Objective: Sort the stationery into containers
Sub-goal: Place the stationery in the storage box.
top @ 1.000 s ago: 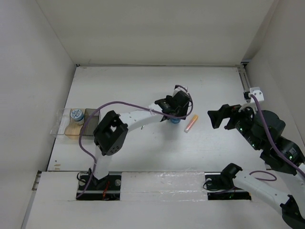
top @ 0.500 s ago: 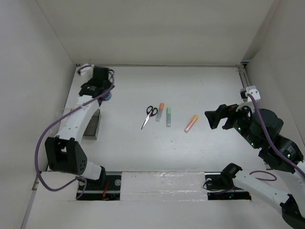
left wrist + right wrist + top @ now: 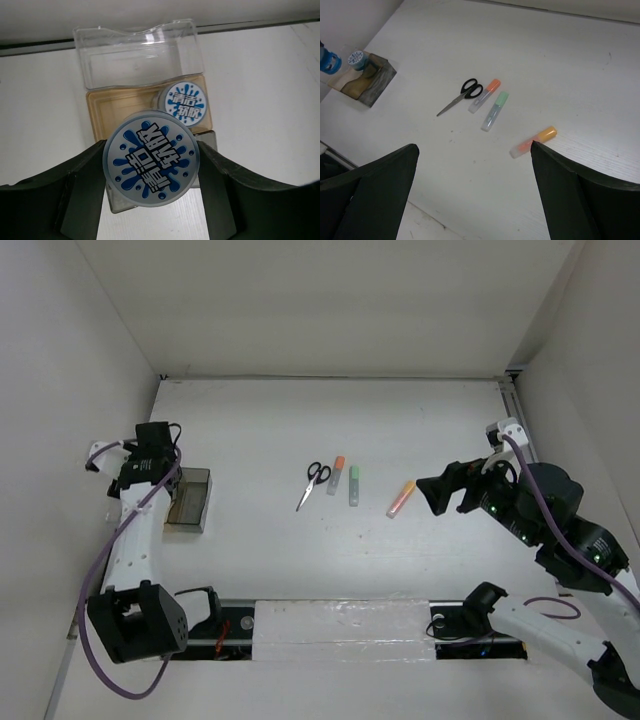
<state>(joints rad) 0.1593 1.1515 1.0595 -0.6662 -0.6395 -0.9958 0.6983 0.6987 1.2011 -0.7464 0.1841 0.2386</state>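
Here, the left gripper (image 3: 151, 167) clamped a blue-and-white roll (image 3: 150, 150) over the smoky bin (image 3: 98, 109); dropped onto the second roll (image 3: 184, 100) in the tan bin, it might bounce out. The right gripper (image 3: 474, 146) gaped empty.

Scissors (image 3: 314, 483) left of pens (image 3: 336, 476), highlighter (image 3: 401, 498) right.

Left fingers (image 3: 67, 195) brought roll (image 3: 150, 160) over smoky bin (image 3: 100, 107).

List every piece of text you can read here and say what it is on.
"清洁 软胶", in blue, on the binned roll lying in the tan bin.
The same characters, upside down in this view, on the held roll in the left gripper.
Scissors, orange-capped pen, green-capped pen, highlighter: too small to show any print.
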